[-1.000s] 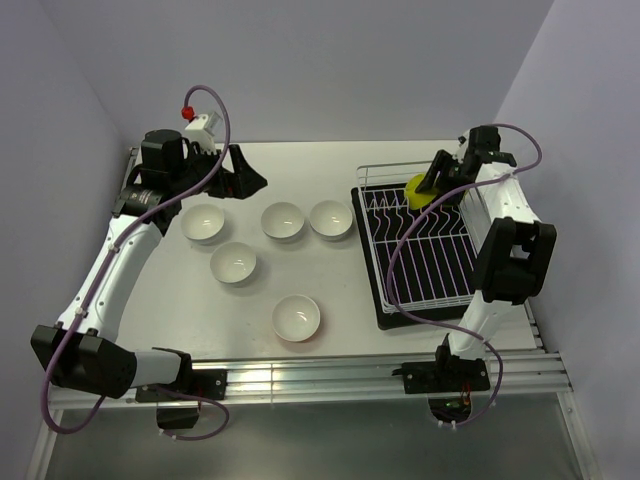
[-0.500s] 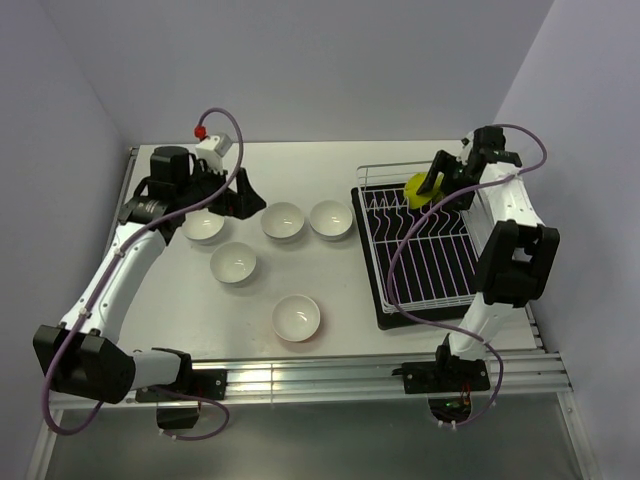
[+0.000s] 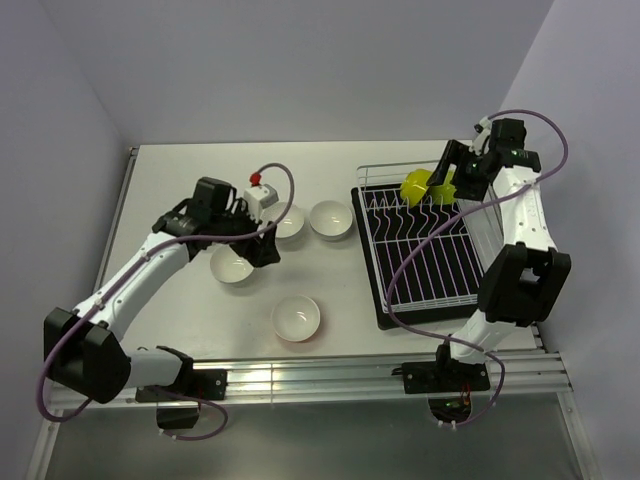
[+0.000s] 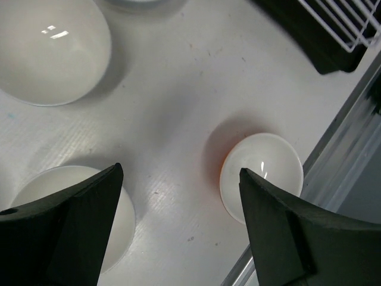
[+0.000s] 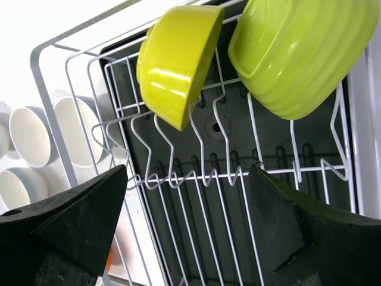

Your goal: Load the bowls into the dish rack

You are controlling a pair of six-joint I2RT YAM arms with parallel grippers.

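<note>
While the right tool (image 5: 184,220), jaws apart, hovers above green bowls (image 5: 178,59) at the rack's (image 3: 430,262) twelve o'clock, the left tool (image 4: 181,202), likewise apart, should next grip the orange bowl.

White table (image 3: 180,180) — bowls (image 3: 331,219), dish rack (image 3: 430,262)

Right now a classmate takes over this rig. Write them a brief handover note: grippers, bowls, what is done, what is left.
Left gripper: open, empty, above the table between the orange bowl and a white bowl.
Right gripper: open, empty, over the dish rack.
Done: smooth lime green bowl and ribbed lime green bowl stand on edge at the rack's far end.
Left: orange bowl plus the white ones on the table; three show from above, the left arm may hide more.
</note>
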